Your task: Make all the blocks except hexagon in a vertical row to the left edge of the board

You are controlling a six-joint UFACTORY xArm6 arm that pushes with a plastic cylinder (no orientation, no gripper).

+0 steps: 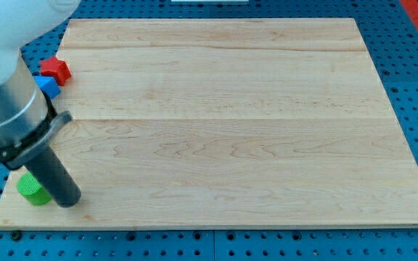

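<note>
— Blocks are sitting only along the left edge of the board [216, 116] now. The red block [55, 69] is lying at the upper left of the frame, and the blue block [47, 86] is touching it just below, partly hidden behind the arm [6, 101]. The green block [32, 188] is resting at the lower left, well apart from those two.

— And where is the rod standing?

— My tip [69, 202] is resting on the wood at the lower left, just beside the green block, on its right side in the frame; whether it is touching, I cannot tell. I am having no fingers at all, only this bare rod, so nothing is being clenched or held.

— Is any hexagon showing?

— I am not seeing one clearly. The shapes are too small to name, and the arm is covering part of the left side.

— How are these blocks going to handle?

— I am judging them as light, stiff pieces that are sliding easily on the smooth wood. They are not fragile, but they are turning if the push is coming off-centre. So the rod should be meeting the middle of a flat side, low down, and pushing slowly.

— What could be going wrong?

— The green block is lying near the edge of the board; a push toward the left of the frame could be sending it off.
</note>
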